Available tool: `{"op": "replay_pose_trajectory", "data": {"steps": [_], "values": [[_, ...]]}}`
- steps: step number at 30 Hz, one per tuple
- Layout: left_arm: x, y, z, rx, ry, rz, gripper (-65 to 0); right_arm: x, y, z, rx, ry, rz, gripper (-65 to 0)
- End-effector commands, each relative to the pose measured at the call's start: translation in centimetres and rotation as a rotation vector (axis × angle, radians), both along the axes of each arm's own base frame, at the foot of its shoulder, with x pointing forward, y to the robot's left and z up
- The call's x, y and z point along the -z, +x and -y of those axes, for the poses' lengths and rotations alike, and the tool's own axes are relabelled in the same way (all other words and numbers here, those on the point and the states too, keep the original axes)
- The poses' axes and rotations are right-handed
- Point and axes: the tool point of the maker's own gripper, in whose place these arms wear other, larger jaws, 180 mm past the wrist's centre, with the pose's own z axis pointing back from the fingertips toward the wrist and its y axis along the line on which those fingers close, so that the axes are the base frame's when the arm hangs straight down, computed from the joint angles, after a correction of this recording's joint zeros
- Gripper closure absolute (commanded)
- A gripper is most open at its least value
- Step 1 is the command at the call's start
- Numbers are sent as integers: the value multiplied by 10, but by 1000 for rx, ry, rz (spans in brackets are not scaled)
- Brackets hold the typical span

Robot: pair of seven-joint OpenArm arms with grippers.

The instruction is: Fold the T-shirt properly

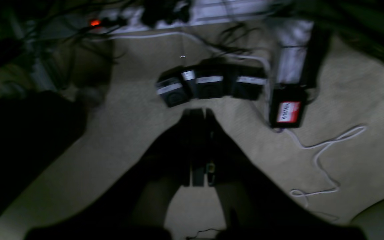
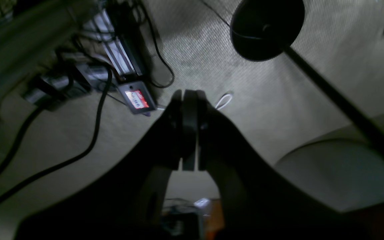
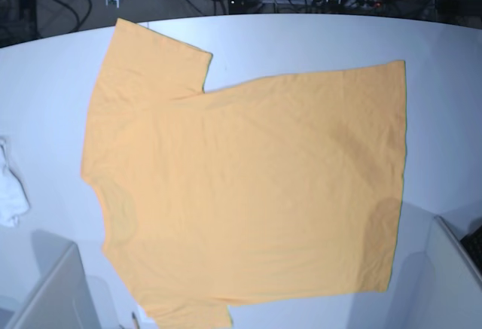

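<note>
Both tools, left point(image 1: 197, 113) and right point(image 2: 189, 95), are clenched empty; T-shirt point(image 3: 248, 186) lies flat, collar left, hem right.

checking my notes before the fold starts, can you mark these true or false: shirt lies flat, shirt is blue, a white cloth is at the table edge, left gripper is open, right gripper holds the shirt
1. The T-shirt lies spread flat on the table. True.
2. The T-shirt is blue. False: it is light orange.
3. A small white cloth lies at the table's edge, apart from the shirt. True.
4. The left gripper is open. False: its jaws are shut together.
5. The right gripper holds the shirt. False: it is shut on nothing, over the floor.
</note>
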Motion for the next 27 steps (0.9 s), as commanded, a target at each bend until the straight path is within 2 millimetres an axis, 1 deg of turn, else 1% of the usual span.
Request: {"op": "replay_pose_trajectory", "data": {"steps": [1, 2, 3, 6, 8, 10, 11, 12, 14, 15, 16, 18, 19, 20, 22, 24, 27], "values": [[-4, -12, -4, -7, 7, -4, 0, -2, -5, 4, 13, 5, 4, 0], [-8, -20, -11, 0, 16, 2, 0, -4, -11, 9, 24, -1, 6, 0], [-12, -22, -15, 11, 21, 20, 0, -6, -16, 15, 29, -11, 7, 0], [-28, -26, -19, 41, 22, 73, 0, -13, -29, 27, 14, -42, 16, 0], [-40, -25, -18, 62, 18, 114, 0, -18, -38, 33, -1, -60, 23, 0], [-56, -29, -19, 75, 16, 150, 0, -25, -47, 43, -8, -85, 20, 0], [-65, -28, -23, 71, 24, 175, 0, -30, -51, 49, 2, -98, 9, 0], [-76, -26, -31, 55, 44, 203, 0, -35, -55, 57, 15, -114, -1, 0], [-99, -28, -53, 21, 97, 244, 0, -47, -55, 75, 46, -153, -1, 0], [-111, -29, -62, 15, 120, 264, 0, -52, -55, 78, 65, -164, 4, 0], [-123, -24, -68, 15, 138, 294, 0, -61, -50, 86, 82, -190, 23, 0], [-145, -25, -78, 18, 166, 323, 0, -76, -39, 99, 108, -234, 60, 0], [-155, -20, -82, 22, 179, 346, 0, -84, -35, 104, 120, -253, 71, 0], [-169, -13, -86, 15, 192, 381, 0, -92, -26, 110, 127, -274, 92, 0], [-195, -2, -94, -44, 198, 451, 0, -112, -2, 121, 128, -321, 149, 0], [-220, 13, -97, -130, 177, 538, 0, -135, 23, 130, 123, -366, 208, 0], [-263, 38, -99, -213, 145, 662, 0, -178, 60, 145, 103, -446, 301, 0]]}}
